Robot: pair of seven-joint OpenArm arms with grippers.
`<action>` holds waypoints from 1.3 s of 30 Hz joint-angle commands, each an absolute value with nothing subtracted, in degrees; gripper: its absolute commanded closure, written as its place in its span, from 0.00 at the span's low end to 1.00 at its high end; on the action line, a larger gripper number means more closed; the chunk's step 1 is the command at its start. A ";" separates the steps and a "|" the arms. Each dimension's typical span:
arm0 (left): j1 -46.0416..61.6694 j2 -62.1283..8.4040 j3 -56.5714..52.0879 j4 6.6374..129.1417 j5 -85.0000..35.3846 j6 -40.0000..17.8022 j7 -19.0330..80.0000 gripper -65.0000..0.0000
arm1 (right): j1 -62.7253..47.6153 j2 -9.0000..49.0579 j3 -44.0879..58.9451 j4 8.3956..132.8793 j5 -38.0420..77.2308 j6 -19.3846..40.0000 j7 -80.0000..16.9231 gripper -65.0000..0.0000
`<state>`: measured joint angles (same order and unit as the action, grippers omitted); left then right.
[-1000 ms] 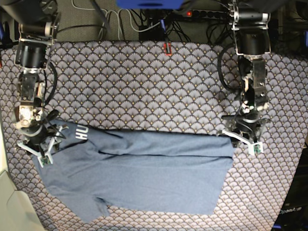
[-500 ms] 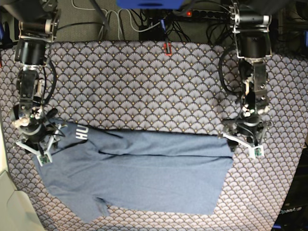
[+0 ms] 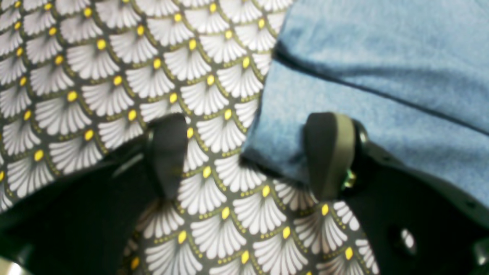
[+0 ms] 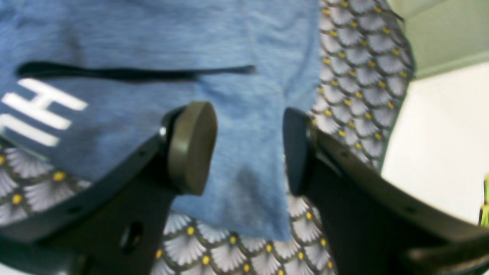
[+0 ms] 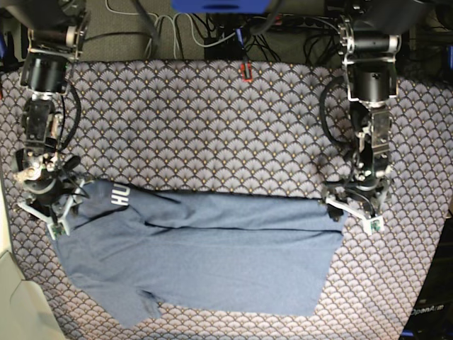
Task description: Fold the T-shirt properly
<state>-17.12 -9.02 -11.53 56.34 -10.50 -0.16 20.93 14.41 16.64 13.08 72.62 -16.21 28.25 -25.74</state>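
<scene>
The slate-blue T-shirt (image 5: 212,248) lies folded lengthwise across the near half of the table, with white lettering (image 5: 119,196) at its left end. My right gripper (image 5: 48,209) is open at that left end. In the right wrist view the right gripper (image 4: 244,149) straddles a flap of the shirt (image 4: 244,183), beside the lettering (image 4: 38,110). My left gripper (image 5: 352,212) is open at the shirt's upper right corner. In the left wrist view the left gripper (image 3: 248,156) straddles the corner of the shirt (image 3: 382,76), which reaches between the fingers by the right fingertip (image 3: 328,152).
The table wears a scallop-patterned cloth (image 5: 212,127). Cables and a power strip (image 5: 304,20) run along the far edge, with a small red item (image 5: 246,71) near them. A pale surface (image 5: 10,297) lies beyond the table's left edge and also shows in the right wrist view (image 4: 439,133).
Both arms have shifted slightly: the right gripper has slid a little left at the shirt's end, the left gripper a little left at the corner. The shirt has not moved.
</scene>
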 commanded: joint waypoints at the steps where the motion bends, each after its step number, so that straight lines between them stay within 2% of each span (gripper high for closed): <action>1: -19.03 -9.27 -11.56 57.27 -10.42 -0.31 19.65 0.27 | 15.78 17.45 13.23 73.71 -15.96 27.91 -24.57 0.51; 10: -19.65 -9.10 -8.04 56.92 -10.77 -0.31 19.38 0.27 | 15.69 17.45 15.43 73.71 -15.96 27.91 -24.57 0.51; 13: -19.30 -9.01 -8.04 56.75 -10.77 -0.31 16.22 0.27 | 15.60 17.45 17.10 73.71 -15.96 28.00 -24.57 0.51; 19: -19.21 -9.01 -7.96 55.16 -10.86 -0.31 14.90 0.28 | 14.81 17.45 20.26 73.71 -15.96 31.25 -24.57 0.51; 22: -19.56 -9.01 -8.04 52.70 -10.95 -0.31 14.81 0.41 | 14.46 17.45 22.02 73.71 -15.96 32.13 -24.57 0.50; 26: -19.74 -9.01 -8.04 51.56 -10.95 -0.31 14.73 0.73 | 13.67 17.45 24.57 73.63 -15.96 33.36 -24.66 0.50; 29: -19.74 -9.01 -8.13 51.56 -10.95 -0.31 14.73 0.93 | 13.49 17.45 24.84 73.54 -15.96 33.71 -24.66 0.50; 32: -20.00 -9.01 -8.22 51.56 -10.95 -0.31 14.73 1.00 | 12.35 17.45 24.92 73.63 -15.87 33.71 -24.66 0.50; 39: -20.44 -9.01 -8.31 51.56 -10.95 -0.31 14.73 1.00 | 9.98 17.54 24.92 73.71 -15.87 33.71 -24.66 0.50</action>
